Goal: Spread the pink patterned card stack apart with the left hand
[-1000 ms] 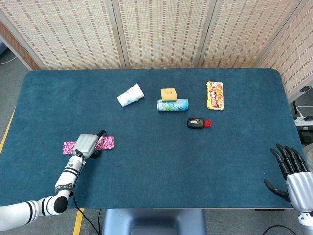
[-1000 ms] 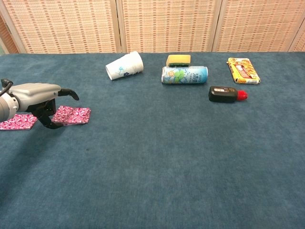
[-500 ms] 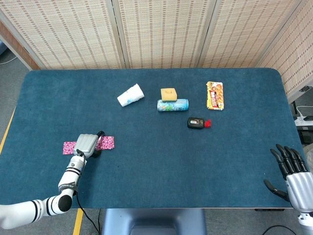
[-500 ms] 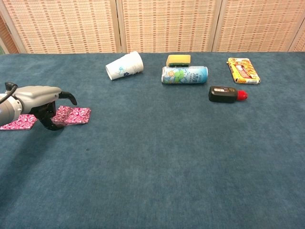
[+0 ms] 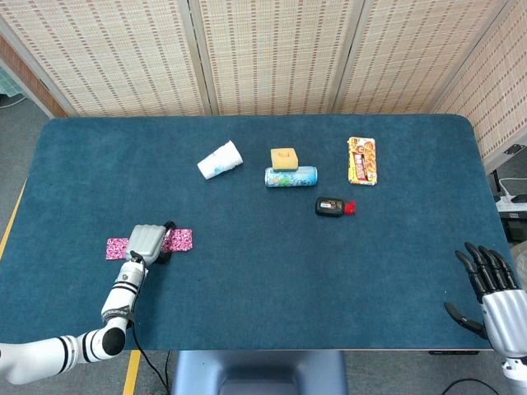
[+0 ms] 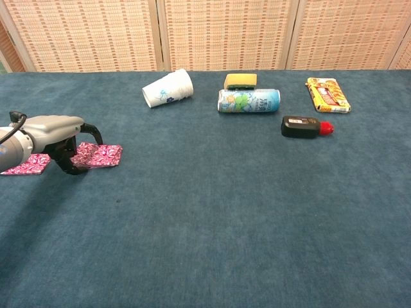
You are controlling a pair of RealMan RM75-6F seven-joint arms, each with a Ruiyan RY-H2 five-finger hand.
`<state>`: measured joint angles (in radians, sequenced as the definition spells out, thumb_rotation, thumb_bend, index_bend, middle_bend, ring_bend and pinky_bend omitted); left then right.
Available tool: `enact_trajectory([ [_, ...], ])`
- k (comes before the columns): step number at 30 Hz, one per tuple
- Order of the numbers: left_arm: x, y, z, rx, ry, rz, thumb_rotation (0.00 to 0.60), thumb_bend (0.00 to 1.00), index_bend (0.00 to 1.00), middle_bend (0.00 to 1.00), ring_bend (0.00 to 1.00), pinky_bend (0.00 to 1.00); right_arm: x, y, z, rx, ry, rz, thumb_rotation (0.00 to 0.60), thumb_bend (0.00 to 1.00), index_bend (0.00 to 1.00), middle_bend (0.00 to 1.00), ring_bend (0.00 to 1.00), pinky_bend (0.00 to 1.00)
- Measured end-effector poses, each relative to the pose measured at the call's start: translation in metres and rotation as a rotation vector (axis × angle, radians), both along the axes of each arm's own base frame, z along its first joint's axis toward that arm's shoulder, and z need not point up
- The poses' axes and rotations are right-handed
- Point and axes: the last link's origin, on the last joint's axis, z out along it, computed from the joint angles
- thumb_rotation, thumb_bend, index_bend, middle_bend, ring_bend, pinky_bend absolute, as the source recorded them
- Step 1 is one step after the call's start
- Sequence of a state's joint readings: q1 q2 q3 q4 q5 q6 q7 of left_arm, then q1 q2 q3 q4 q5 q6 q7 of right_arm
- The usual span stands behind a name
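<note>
Head view shows the table (image 5: pixel 263 271), a broad rectangle with rounded corners covered in dark teal felt-like cloth. On it, the left hand (image 5: pixel 147 241), grey-shelled with dark fingertips, lies palm down across the middle of the pink patterned card stack (image 5: pixel 178 240). In the chest view its fingers (image 6: pixel 69 163) curl downward with the tips on either side of the cards, which lie between them. The cards are flat, glossy, pink and white in a busy print; they lie as a low, straight strip, one end showing to the hand's right and the other end to its left.

Well away on the hand's right, off the table's near corner, the right hand (image 5: pixel 486 284) is held upright with its dark fingers spread apart, holding nothing.

Far ahead of the left hand and to its right lie a white paper cup (image 5: pixel 220 160) tipped on its side, a pale blue printed can (image 5: pixel 291 176) also on its side, a yellow sponge block (image 5: pixel 284 157) just behind the can, a flat yellow and red snack packet (image 5: pixel 362 160), and a small black bottle with a red cap (image 5: pixel 333 206).
</note>
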<state>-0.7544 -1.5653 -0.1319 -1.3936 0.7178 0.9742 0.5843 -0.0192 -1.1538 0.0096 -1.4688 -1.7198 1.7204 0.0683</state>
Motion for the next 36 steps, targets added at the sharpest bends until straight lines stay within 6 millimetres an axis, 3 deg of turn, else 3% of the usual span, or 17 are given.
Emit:
enact_trajectory([
  [17,0.004,0.000,-0.003,0.012,-0.017,0.003,0.600,0.31,0.25,1.00,1.00,1.00,0.000,0.000,0.000,0.003,0.001,-0.003,0.600,0.13,0.09,0.03,0.00,0.10],
  [36,0.013,-0.002,-0.006,0.001,-0.062,-0.005,0.600,0.34,0.34,1.00,1.00,1.00,0.000,0.000,0.001,-0.001,-0.003,-0.001,0.600,0.13,0.09,0.03,0.00,0.10],
])
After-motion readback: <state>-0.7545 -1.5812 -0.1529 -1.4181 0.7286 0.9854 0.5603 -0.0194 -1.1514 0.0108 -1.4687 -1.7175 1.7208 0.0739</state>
